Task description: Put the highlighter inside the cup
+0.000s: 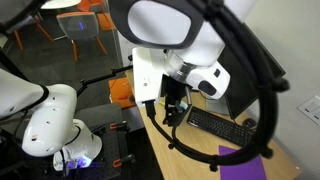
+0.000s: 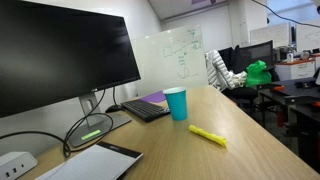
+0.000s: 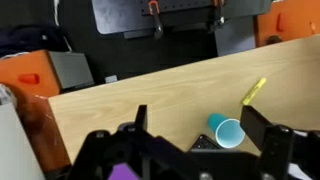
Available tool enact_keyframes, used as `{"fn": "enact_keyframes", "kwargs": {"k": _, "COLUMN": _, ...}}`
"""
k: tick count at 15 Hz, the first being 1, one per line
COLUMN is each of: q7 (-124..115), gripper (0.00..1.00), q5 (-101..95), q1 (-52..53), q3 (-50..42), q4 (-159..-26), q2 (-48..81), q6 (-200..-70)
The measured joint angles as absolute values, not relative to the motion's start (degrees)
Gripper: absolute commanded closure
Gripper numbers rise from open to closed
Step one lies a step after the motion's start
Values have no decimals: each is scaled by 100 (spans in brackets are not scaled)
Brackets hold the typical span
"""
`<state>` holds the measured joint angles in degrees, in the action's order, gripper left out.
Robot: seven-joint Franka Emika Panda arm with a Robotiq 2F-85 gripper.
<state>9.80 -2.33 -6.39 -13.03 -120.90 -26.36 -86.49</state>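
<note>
Wrist view shows the tool (image 3: 196, 128) spread wide and holding nothing, over the wooden worktop (image 3: 140, 92). One turquoise cup (image 3: 228, 131) stands upright there, and one yellow highlighter (image 3: 254, 91) lies apart to its right. The whiteboard (image 2: 182, 55) in an exterior view bears writing too small to read.

Bench (image 2: 190, 160): we see pale wood grain.
Monitor (image 2: 60, 55): dark screen, standing on the bench.
Keyboard (image 2: 146, 110): black, just beside a purple sheet (image 2: 155, 98).
Whiteboard (image 2: 175, 55): we see faint writing, well behind.
</note>
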Motion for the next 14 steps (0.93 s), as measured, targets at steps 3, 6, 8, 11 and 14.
{"fn": "enact_keyframes", "kwargs": {"k": 3, "q7": 980, "gripper": 0, "q5": -233, "q1": -639, "q3": -1303, "q4": -12089, "q2": -2636, "q6": -8651}}
{"fn": "enact_keyframes", "kwargs": {"k": 6, "q7": 959, "gripper": 0, "q5": -213, "q1": -639, "q3": -1284, "q4": -12103, "q2": -2635, "q6": -8669}}
{"fn": "enact_keyframes", "kwargs": {"k": 8, "q7": 716, "gripper": 0, "q5": -108, "q1": -611, "q3": -1133, "q4": -12222, "q2": -2625, "q6": -8782}}
{"fn": "enact_keyframes", "kwargs": {"k": 11, "q7": -233, "gripper": 0, "q5": 189, "q1": -462, "q3": -524, "q4": -12706, "q2": -2595, "q6": -9162}}
{"fn": "enact_keyframes", "kwargs": {"k": 14, "q7": -1445, "gripper": 0, "q5": 545, "q1": -198, "q3": 247, "q4": -13388, "q2": -2519, "q6": -10078}}
